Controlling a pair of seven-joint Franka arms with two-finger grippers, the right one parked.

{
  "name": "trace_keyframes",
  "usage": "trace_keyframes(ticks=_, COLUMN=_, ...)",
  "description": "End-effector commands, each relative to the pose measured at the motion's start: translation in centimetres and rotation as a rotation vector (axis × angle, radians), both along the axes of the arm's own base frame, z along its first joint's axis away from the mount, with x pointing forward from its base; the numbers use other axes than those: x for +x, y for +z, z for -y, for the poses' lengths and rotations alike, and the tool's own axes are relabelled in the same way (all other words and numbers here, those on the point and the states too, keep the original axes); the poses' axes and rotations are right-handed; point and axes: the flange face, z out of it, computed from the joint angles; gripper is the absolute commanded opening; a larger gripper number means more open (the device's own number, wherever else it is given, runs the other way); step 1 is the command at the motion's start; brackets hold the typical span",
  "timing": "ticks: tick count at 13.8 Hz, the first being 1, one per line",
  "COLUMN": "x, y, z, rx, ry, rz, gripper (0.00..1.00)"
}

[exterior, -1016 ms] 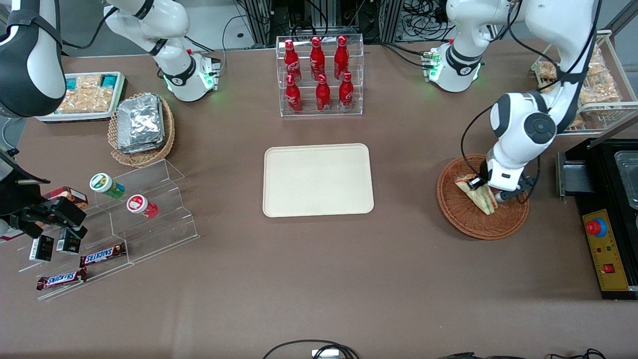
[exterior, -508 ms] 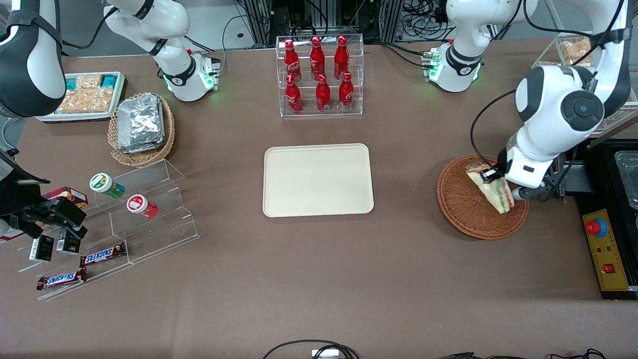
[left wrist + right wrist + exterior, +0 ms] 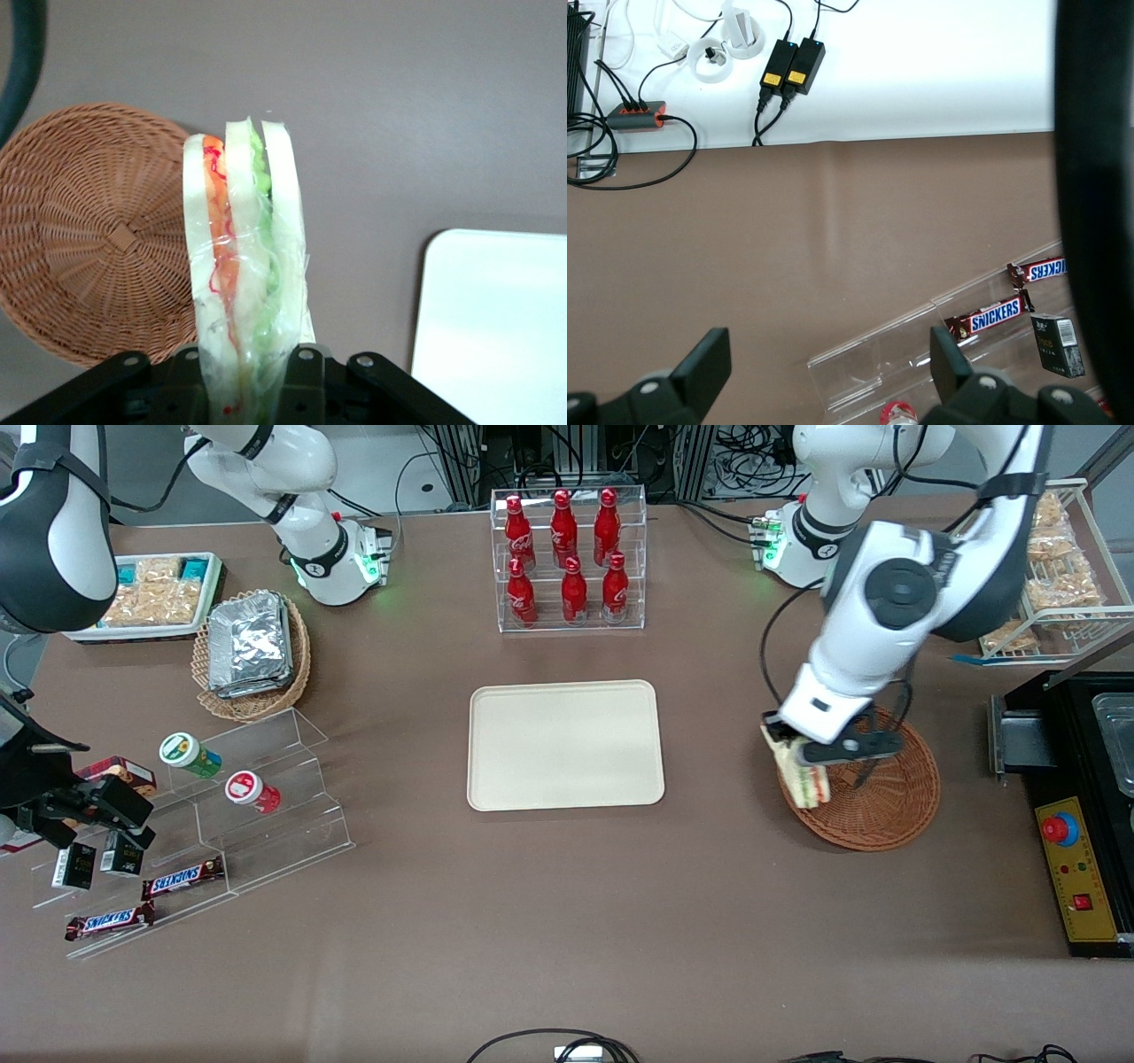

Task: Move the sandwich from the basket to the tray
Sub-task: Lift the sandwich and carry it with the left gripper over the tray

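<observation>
**Sandwich lifted to the basket's tray-side rim**

Since half a second ago the left arm has swung from the basket's outer side to its tray-facing side, carrying the wrapped triangular wedge sandwich [image 3: 800, 772] with it. The sandwich, pale bread with green and orange-red layers on its cut edge, now hangs upright over the rim of the round reddish-brown wicker basket [image 3: 877, 815], clear of the weave. The black two-finger gripper [image 3: 802, 755] has its jaws closed on the sandwich; in the wrist view the bread slices [image 3: 244, 274] rise straight out from between the fingers, with the basket [image 3: 97, 239] on one side and a corner of the tray [image 3: 496, 319] on the other.

The flat cream-beige rectangular tray [image 3: 565, 745] with rounded corners lies on the brown tabletop [image 3: 567, 921], well apart from the basket toward the parked arm's end. A clear rack of red bottles [image 3: 569, 558] stands farther from the front camera than the tray.
</observation>
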Motion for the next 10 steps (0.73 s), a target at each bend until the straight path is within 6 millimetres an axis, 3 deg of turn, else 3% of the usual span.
trace_keyframes(ticks=1, x=0.5, y=-0.8, z=4.9, rx=-0.007, ry=-0.083, rz=-0.008, gripper=0.00)
trace_keyframes(ticks=5, x=-1.5, y=-3.4, z=10.8, rx=-0.028, ry=-0.137, rz=-0.050, gripper=0.00)
trace_keyframes(ticks=10, x=-3.8, y=-8.4, z=17.8, rx=-0.007, ry=-0.166, rz=-0.071, gripper=0.00)
